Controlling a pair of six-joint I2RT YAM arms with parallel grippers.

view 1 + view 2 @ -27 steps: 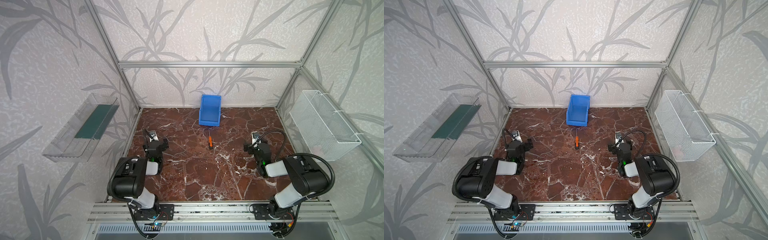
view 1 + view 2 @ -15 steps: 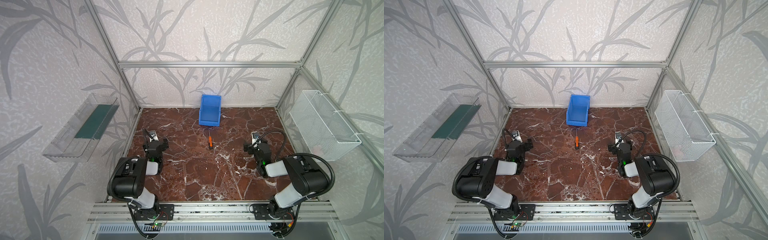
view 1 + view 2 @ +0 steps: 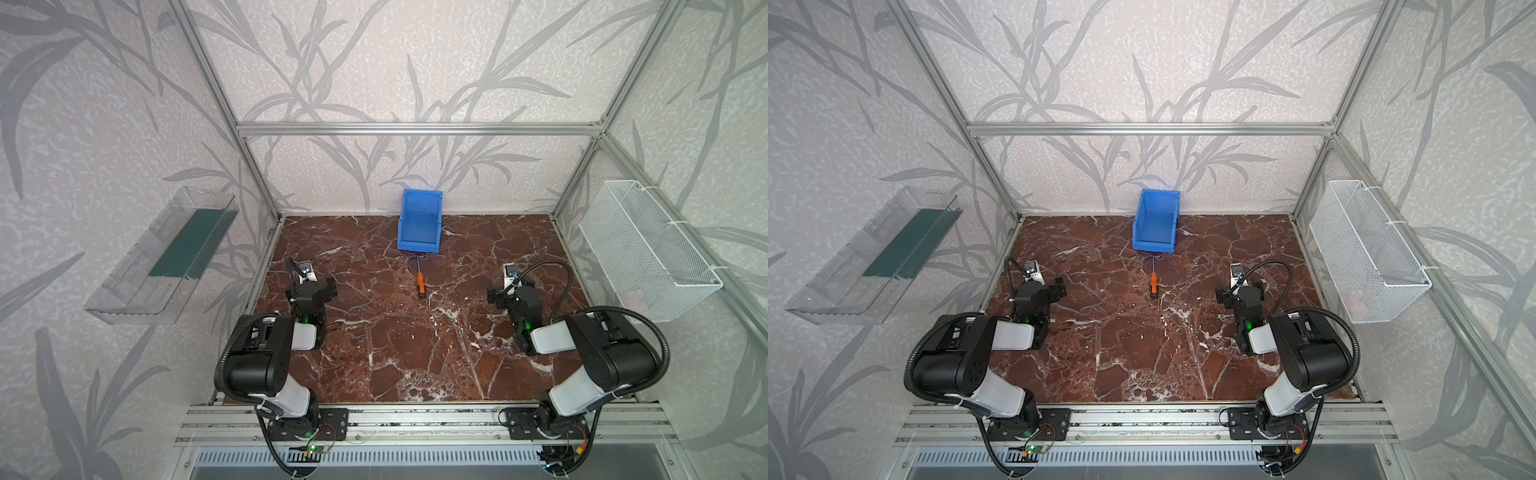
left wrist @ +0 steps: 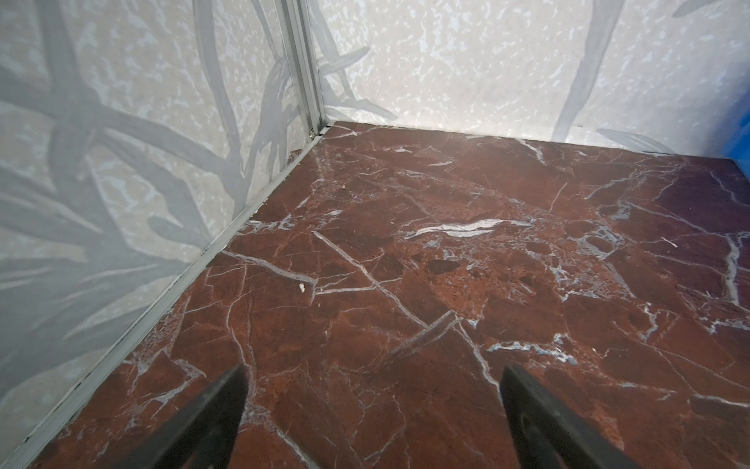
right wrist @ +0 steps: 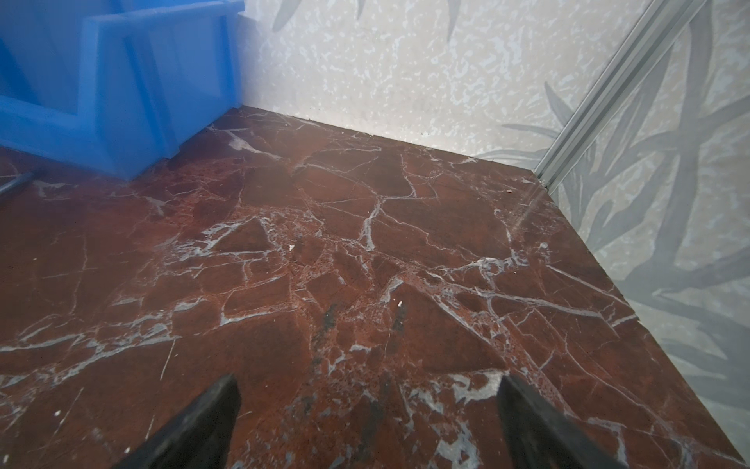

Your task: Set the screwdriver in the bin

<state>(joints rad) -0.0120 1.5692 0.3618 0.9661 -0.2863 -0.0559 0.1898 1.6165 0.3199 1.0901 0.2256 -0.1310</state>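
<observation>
Right claw (image 3: pixel 513 291) and left claw (image 3: pixel 313 289) flank the screwdriver (image 3: pixel 420 284) in a top view; its shaft points at the bin (image 3: pixel 419 208), which stands mid back edge of the worktop (image 3: pixel 415 353). The left wrist view shows that claw's jaws spread and empty. The right wrist view shows the same on its side, with the bin nearby. The screwdriver looks light, stiff and prone to roll, so pinch the orange handle.

Right wrist view crops the bin (image 5: pixel 121 81) and the screwdriver (image 5: pixel 16 183)
</observation>
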